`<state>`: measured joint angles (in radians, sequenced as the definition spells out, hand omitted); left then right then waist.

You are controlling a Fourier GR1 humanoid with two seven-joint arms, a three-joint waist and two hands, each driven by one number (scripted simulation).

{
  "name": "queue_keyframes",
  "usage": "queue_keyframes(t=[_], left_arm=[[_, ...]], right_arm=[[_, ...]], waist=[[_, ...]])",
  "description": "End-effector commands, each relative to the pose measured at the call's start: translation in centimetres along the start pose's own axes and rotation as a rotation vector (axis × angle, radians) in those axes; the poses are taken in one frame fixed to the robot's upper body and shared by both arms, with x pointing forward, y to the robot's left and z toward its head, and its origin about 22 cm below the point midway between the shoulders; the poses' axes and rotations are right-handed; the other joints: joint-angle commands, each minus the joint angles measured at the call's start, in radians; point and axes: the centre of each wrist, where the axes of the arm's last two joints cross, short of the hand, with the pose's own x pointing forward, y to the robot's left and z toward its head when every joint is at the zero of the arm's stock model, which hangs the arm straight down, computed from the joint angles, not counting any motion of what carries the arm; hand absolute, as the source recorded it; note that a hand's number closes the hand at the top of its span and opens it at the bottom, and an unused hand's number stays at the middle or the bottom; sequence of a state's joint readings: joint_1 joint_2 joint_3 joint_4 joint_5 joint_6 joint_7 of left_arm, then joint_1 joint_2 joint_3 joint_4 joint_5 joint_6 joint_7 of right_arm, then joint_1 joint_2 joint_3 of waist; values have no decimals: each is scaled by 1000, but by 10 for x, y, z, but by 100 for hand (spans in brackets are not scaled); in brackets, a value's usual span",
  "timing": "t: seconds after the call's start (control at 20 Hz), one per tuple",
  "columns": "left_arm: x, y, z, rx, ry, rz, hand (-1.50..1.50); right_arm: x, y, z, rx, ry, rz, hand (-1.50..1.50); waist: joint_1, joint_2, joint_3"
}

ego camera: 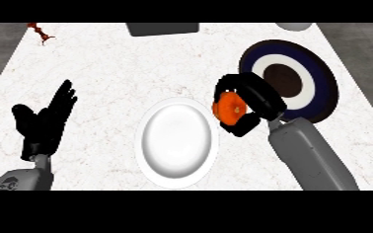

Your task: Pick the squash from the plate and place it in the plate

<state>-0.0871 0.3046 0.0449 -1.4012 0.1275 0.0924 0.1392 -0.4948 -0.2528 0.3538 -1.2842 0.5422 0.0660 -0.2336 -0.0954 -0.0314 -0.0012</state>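
Two plates are seen on the tabletop: a white plate and a dark blue plate. The orange squash is gripped in the curled right hand, between both plates; the left hand is held spread, fingers straight.

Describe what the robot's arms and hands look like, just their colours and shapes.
Both forearms are smooth grey casings with rounded edges, entering from the lower edge. The right forearm is thick and tapers toward the wrist. Only a short stub of the left forearm shows, bearing a small dark marking. The left hand and right hand are matte black with slim fingers. No cables show.
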Motion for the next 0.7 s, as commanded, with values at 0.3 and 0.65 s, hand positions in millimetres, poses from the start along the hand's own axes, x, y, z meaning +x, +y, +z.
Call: queue_keyframes(t=[0.3, 0.65], left_arm=[[17, -13, 0, -55, -36, -6, 0], [18, -22, -5, -82, -41, -9, 0]], right_arm=[[35, -97, 82, -475, 237, 22, 150], [-18, -135, 122, -584, 391, -102, 150]], waist=[[51, 18, 1], [92, 31, 1]])
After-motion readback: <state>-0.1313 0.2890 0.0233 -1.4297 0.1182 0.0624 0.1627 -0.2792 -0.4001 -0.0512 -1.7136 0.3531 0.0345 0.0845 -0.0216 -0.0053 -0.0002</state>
